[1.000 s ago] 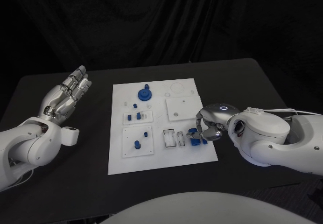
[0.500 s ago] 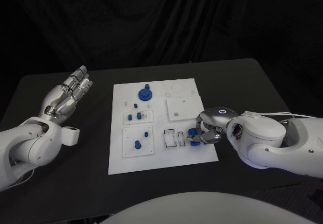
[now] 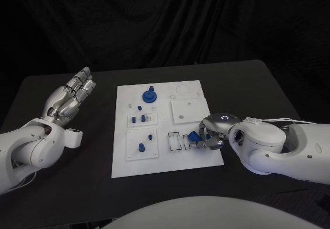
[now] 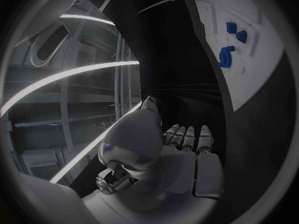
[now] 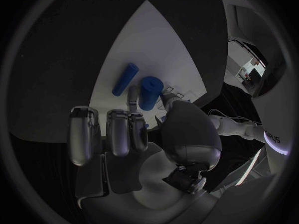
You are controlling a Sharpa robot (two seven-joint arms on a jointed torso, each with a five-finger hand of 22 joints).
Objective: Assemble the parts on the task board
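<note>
The white task board (image 3: 165, 164) lies in the middle of the black table. My right hand (image 3: 210, 136) is low over the board's right edge. Its thumb and a finger pinch a short blue cylinder (image 5: 150, 92) (image 3: 194, 138). A second, thinner blue cylinder (image 5: 125, 78) lies loose on the board just beyond the fingertips. My left hand (image 3: 68, 98) (image 4: 187, 149) hovers left of the board, palm sideways, fingers straight and holding nothing.
A blue round part with a knob (image 3: 149, 96) (image 4: 225, 56) stands at the board's far end. Small blue pegs (image 3: 141, 118) (image 3: 139, 147) stand in the left-hand sub-plates. Clear slots (image 3: 176, 141) sit beside my right hand. Bare black table (image 3: 268, 86) surrounds the board.
My right hand has sunk lower and shifted slightly towards the slots, its fingers still closed round the blue cylinder. The left hand has not moved.
</note>
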